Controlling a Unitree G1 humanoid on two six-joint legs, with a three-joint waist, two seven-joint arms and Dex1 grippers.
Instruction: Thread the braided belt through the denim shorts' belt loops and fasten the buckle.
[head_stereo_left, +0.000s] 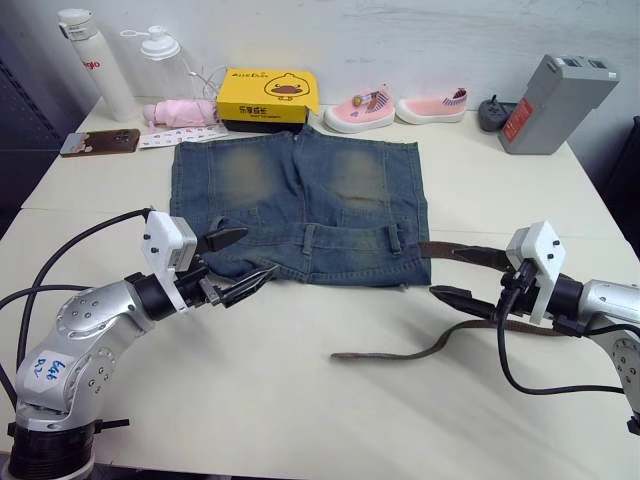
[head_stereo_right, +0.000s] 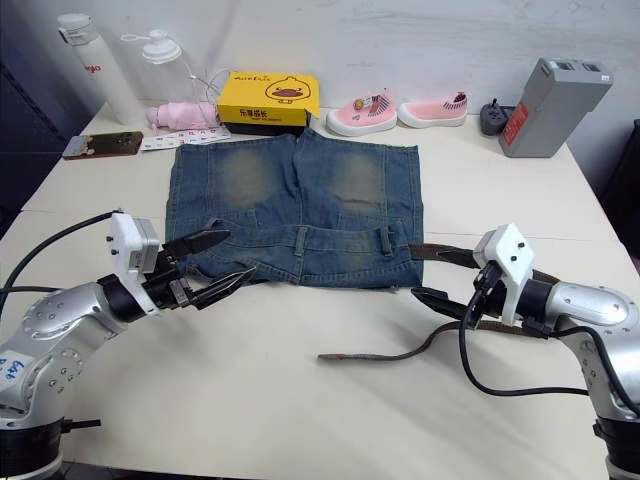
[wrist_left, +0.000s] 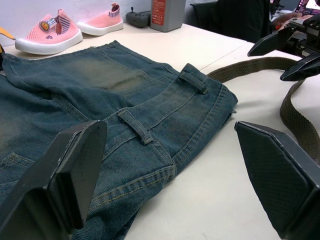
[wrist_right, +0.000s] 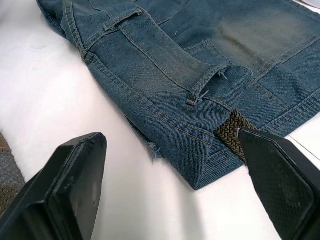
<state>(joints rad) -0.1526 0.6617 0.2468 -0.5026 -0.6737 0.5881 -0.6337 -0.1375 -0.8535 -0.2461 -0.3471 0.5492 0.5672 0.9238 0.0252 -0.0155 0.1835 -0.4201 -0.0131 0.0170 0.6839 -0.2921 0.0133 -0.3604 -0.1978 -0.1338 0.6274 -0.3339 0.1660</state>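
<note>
The denim shorts (head_stereo_left: 300, 190) lie flat mid-table, waistband toward me. Two belt loops (head_stereo_left: 308, 240) (head_stereo_left: 395, 238) stand on the waistband, one close up in the right wrist view (wrist_right: 205, 85). The braided belt (head_stereo_left: 445, 250) comes out of the waistband's right end (wrist_right: 232, 127), runs to my right gripper, then curves back leftward to a free end (head_stereo_left: 340, 355) on the table. The buckle is hidden. My right gripper (head_stereo_left: 466, 277) is open just right of the shorts, the belt passing by its upper finger. At the waistband's left corner, my left gripper (head_stereo_left: 243, 262) is open, holding nothing.
Along the back edge stand a yellow box (head_stereo_left: 268, 97), two pink shoes (head_stereo_left: 358, 110) (head_stereo_left: 432, 105), a grey battery pack (head_stereo_left: 553, 100), two bottles (head_stereo_left: 95, 60) (head_stereo_left: 165, 55), a pink cloth (head_stereo_left: 180, 112) and a phone (head_stereo_left: 100, 142).
</note>
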